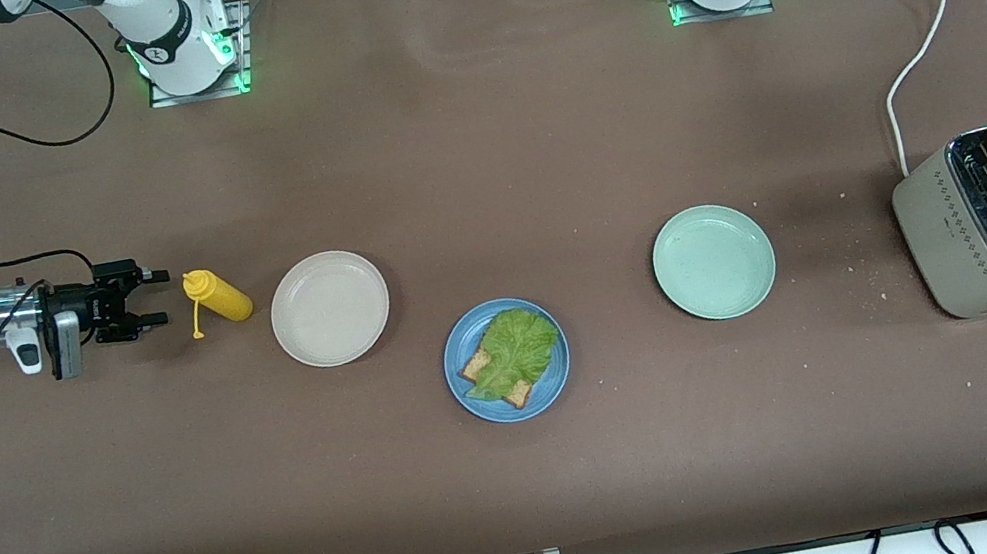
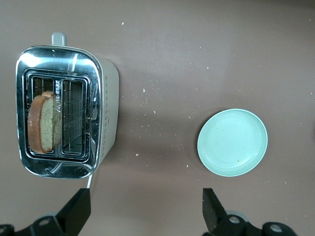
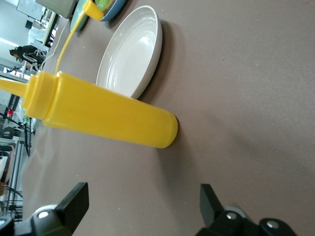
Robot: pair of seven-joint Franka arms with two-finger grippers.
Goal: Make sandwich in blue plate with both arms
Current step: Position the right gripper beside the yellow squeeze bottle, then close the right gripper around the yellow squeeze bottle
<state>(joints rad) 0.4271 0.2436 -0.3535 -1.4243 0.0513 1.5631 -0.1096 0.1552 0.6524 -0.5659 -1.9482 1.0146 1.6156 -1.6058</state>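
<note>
- So far we have one bread slice (image 1: 499, 379) on the blue plate (image 1: 469, 393), with a lettuce leaf (image 1: 514, 348) covering most of it; the plate sits between the beige plate (image 1: 329, 308) and the pale green plate (image 1: 713, 262), nearer the front camera than both.
- Our left gripper (image 2: 145, 209) hangs over the toaster (image 1: 975, 243) at the left arm's end of the table, jaws wide apart and holding nothing. A second bread slice (image 2: 43, 122) stands upright in one slot, and we judge that this is the missing top.
- Our right gripper (image 1: 152, 298) is low at the right arm's end, level with the yellow squeeze bottle (image 1: 220, 296) that stands just beside the beige plate. Its jaws are also apart and empty.
- Risks on the left: the slice sits close to the slot wall, so a finger may strike the chrome rim or pinch only the crust and crumble it.
- Risks on the right: approaching sideways, we could nudge the bottle over or push it against the beige plate before the fingers straddle it.
- Later, setting the top slice down off-centre could drag the lettuce off the plate.
</note>
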